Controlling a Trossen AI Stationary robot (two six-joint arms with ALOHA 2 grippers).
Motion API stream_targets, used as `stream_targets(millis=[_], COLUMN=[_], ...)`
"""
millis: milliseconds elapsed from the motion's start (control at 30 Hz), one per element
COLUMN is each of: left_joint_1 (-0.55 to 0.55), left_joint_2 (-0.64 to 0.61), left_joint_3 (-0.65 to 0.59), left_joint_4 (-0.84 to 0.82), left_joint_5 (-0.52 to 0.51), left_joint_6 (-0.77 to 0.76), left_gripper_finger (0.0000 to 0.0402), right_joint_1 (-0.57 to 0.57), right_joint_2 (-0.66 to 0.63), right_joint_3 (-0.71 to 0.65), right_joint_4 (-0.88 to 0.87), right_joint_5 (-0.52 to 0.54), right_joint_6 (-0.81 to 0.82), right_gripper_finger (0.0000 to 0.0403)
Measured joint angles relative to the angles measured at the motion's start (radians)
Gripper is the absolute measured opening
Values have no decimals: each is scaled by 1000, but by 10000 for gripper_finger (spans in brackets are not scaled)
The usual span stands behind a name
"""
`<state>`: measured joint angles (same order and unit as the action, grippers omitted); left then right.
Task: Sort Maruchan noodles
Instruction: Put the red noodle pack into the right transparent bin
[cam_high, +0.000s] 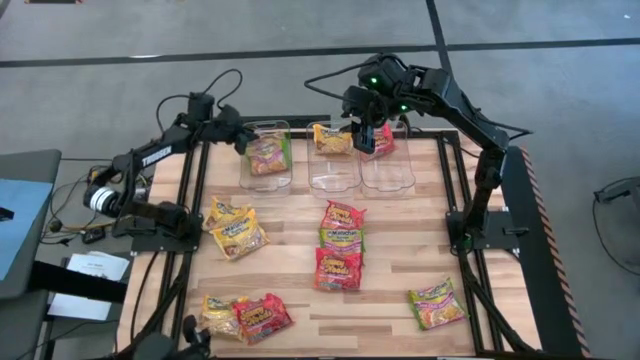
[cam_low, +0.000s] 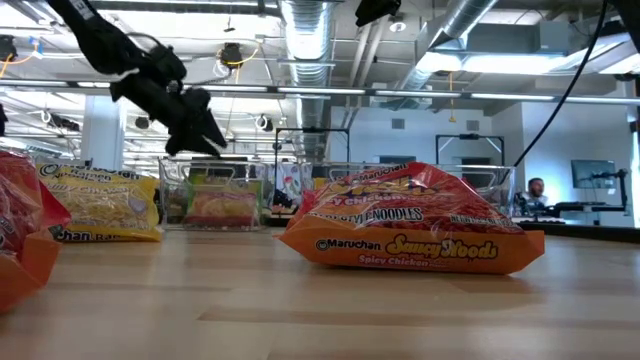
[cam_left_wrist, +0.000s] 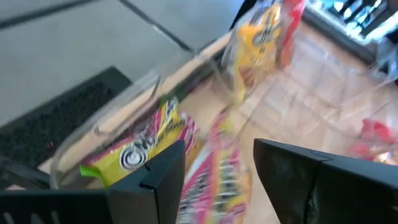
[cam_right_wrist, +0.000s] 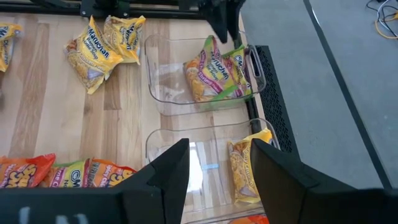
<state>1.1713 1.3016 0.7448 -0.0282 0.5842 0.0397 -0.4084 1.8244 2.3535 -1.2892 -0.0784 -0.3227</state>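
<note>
Three clear bins stand in a row along the far edge of the wooden bench (cam_high: 400, 260); the left bin (cam_high: 265, 178) holds two green-and-pink packets (cam_high: 266, 153), the middle bin (cam_high: 333, 170) holds a yellow packet (cam_high: 331, 138) at its far end, and the right bin (cam_high: 388, 175) holds a red packet (cam_high: 382, 141) at its far end. The left hand (cam_high: 243, 140) hangs over the far corner of the left bin, its fingers apart with nothing between them; the left wrist view shows one of the green-and-pink packets lying below the gap. The right hand (cam_high: 364, 133) hovers over the far ends of the middle and right bins; its fingers stand apart and empty in the right wrist view. The rest of the noodles lie loose on the bench: two yellow packets (cam_high: 234, 226) near the left side; a red, a green and another red packet (cam_high: 341, 245) overlapping in a column at the middle; a yellow and a red packet (cam_high: 246, 316) touching at the near left; a green packet (cam_high: 437, 303) alone at the near right.
</note>
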Motion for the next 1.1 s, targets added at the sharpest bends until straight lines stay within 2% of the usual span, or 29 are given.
stream_targets(millis=[367, 633, 833, 1000, 1100], left_joint_1=[-8, -88, -168, -235, -268], left_joint_2=[-311, -509, -538, -517, -501], left_joint_3=[0, 0, 0, 0, 0], left_joint_4=[3, 4, 2, -3, -10], left_joint_5=[24, 41, 106, 144, 179], left_joint_6=[-148, -252, -316, -332, -317], left_gripper_finger=[176, 176, 176, 176, 176], right_joint_1=[2, 51, 118, 178, 227], right_joint_2=[0, 0, 0, 0, 1], right_joint_3=[0, 0, 0, -29, -69], right_joint_4=[-21, -116, -188, -271, -279], right_joint_5=[0, 0, -12, -101, -109], right_joint_6=[6, 131, 230, 313, 372], right_gripper_finger=[191, 192, 192, 192, 192])
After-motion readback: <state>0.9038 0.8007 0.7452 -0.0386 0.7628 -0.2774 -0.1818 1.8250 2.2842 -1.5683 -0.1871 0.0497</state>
